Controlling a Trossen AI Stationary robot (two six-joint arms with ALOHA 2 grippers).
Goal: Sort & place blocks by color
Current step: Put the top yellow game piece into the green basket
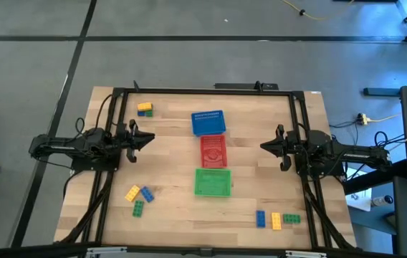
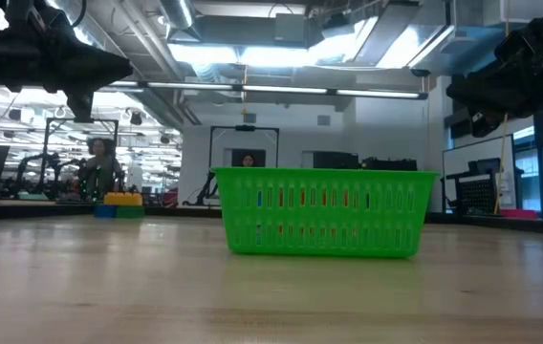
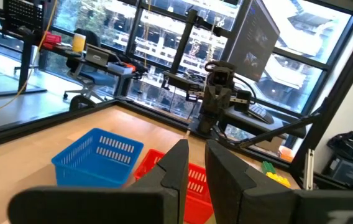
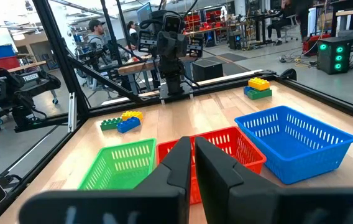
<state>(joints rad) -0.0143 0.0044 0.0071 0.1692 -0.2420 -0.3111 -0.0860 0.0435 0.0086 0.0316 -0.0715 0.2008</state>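
Wooden table carrying three centre baskets and scattered blocks.
Left claw is hovering slightly open and right claw shut, both holding nothing, evidently awaiting sorting.

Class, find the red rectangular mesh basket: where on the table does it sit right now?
In the high view, the red rectangular mesh basket sits at the table's centre, in a line between the blue mesh basket and the green mesh basket.
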